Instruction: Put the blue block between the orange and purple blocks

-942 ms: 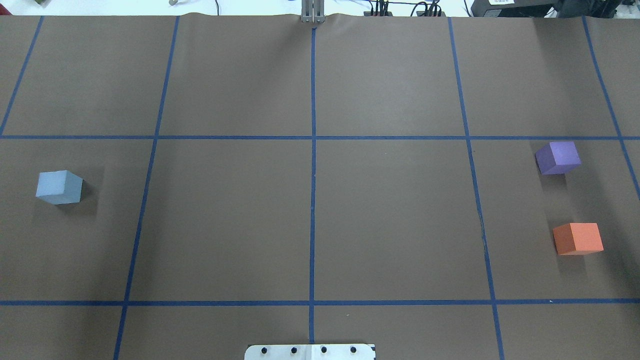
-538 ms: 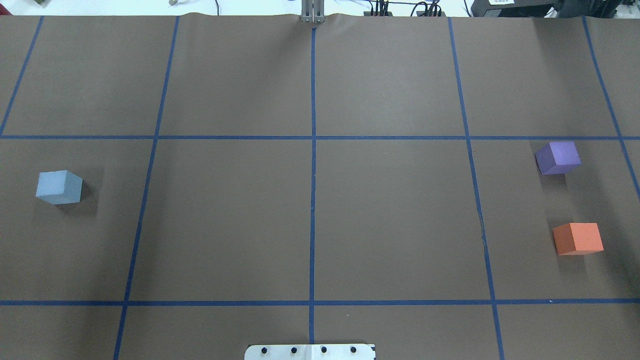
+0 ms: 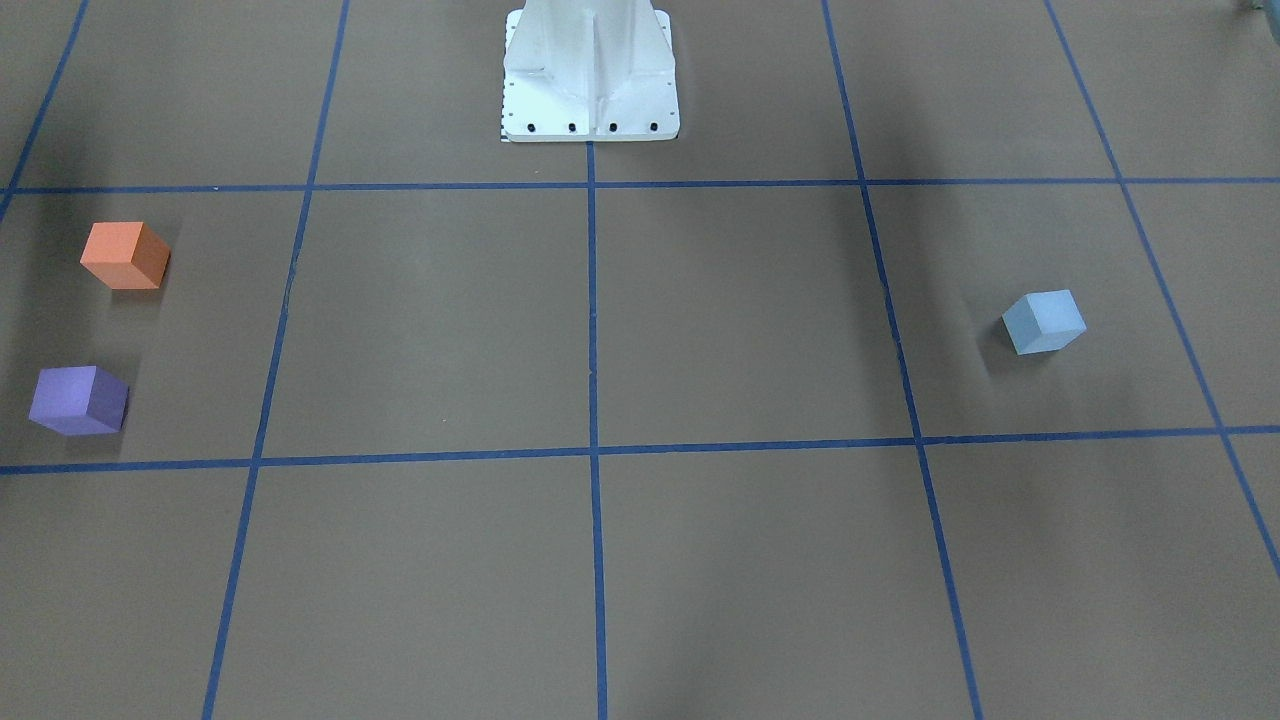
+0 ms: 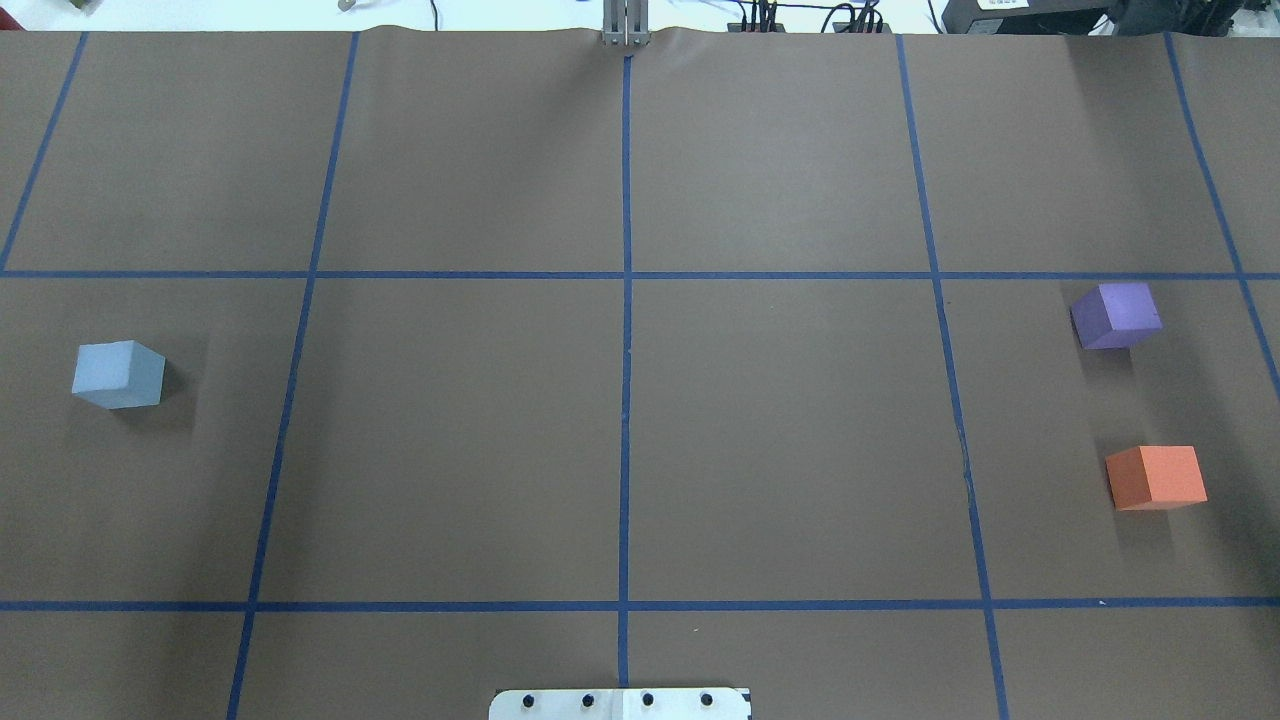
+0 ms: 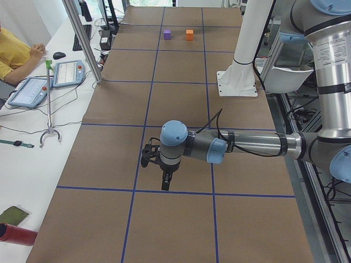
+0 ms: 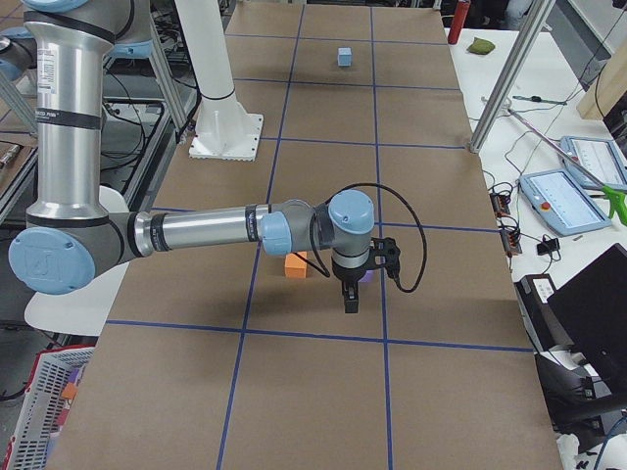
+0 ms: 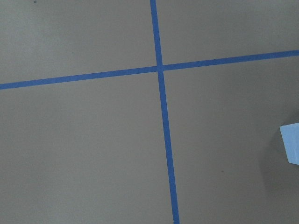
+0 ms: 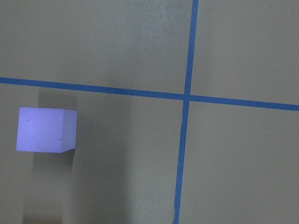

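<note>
The light blue block point(image 4: 118, 374) sits alone on the left side of the brown table; it also shows in the front view point(image 3: 1044, 321) and at the left wrist view's right edge point(image 7: 290, 142). The purple block point(image 4: 1116, 315) and the orange block point(image 4: 1156, 477) sit apart at the far right, the purple farther from the robot. The purple block also shows in the right wrist view point(image 8: 46, 129). My left gripper point(image 5: 165, 186) hangs above the table, as does my right gripper point(image 6: 351, 302) near the purple block. Each shows only in a side view, so I cannot tell whether it is open or shut.
Blue tape lines point(image 4: 626, 350) divide the table into squares. The white robot base point(image 3: 590, 70) stands at the table's near-robot edge. A side table with tablets point(image 5: 66, 74), a reacher tool and an operator point(image 5: 13, 52) runs along the far side.
</note>
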You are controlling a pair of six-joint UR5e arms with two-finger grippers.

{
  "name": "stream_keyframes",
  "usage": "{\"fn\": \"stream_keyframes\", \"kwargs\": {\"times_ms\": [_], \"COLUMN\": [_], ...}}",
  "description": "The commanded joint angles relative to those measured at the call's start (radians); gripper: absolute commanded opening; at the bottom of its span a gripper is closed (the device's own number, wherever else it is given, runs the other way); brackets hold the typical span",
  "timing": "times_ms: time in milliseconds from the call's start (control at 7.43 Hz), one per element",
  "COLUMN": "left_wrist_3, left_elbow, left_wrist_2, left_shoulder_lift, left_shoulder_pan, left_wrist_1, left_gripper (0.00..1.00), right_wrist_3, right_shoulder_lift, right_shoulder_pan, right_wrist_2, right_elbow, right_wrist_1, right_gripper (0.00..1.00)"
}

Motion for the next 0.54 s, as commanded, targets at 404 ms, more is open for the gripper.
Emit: {"fn": "stream_keyframes", "kwargs": {"times_ms": [404], "left_wrist_3": [-0.420], "left_elbow": [-0.004], "left_wrist_2": [-0.001], "left_shoulder_lift": [-0.097], "left_shoulder_pan": [0.219], "left_wrist_1": [-0.036], "left_gripper": [1.00], "right_wrist_3": [0.007], "right_shoulder_lift": [-0.021], "right_shoulder_pan": [-0.012], "right_wrist_2": [0.001], "right_elbow": [-0.003], "right_wrist_1": [0.057], "right_gripper": [1.00]}}
